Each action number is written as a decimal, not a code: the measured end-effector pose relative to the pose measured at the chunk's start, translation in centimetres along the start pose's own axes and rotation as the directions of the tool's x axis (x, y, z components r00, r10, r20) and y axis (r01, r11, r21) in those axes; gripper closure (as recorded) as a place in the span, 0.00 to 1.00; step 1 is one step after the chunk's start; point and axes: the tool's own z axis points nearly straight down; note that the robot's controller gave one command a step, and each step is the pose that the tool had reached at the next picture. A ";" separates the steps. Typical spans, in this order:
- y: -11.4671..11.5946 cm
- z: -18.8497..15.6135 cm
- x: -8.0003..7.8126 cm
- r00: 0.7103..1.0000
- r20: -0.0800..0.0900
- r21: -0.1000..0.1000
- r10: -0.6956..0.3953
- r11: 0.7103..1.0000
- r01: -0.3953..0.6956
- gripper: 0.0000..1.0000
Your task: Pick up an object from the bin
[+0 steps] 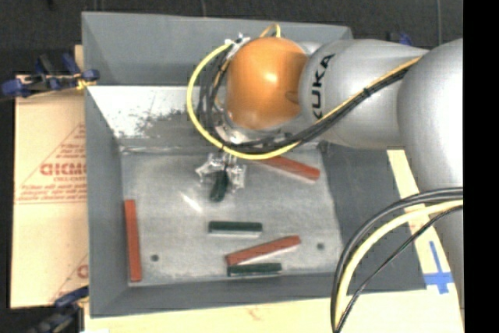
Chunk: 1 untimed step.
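You are watching the fingers (pixel 232 174) pinching a short dark green bar (pixel 217 189), tilted, near the middle of the grey metal bin (pixel 101 129). The grasp is looking made; lifting it clear is remaining.

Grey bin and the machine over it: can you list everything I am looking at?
Bin: one, grey metal, centre of view.
Red bars: three; one along the left wall, one slanted near the front, one at the right, partly under the arm.
Dark green bars: three; one mid-floor, one by the front wall, one tilted at the gripper's tip.
Arm: one, silver with an orange cover, reaching in from the right.
Gripper: one, low over the bin's floor.
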 end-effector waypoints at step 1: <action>0.0 0.0 0.0 1.000 0.000 -0.001 0.000 1.000 0.000 1.00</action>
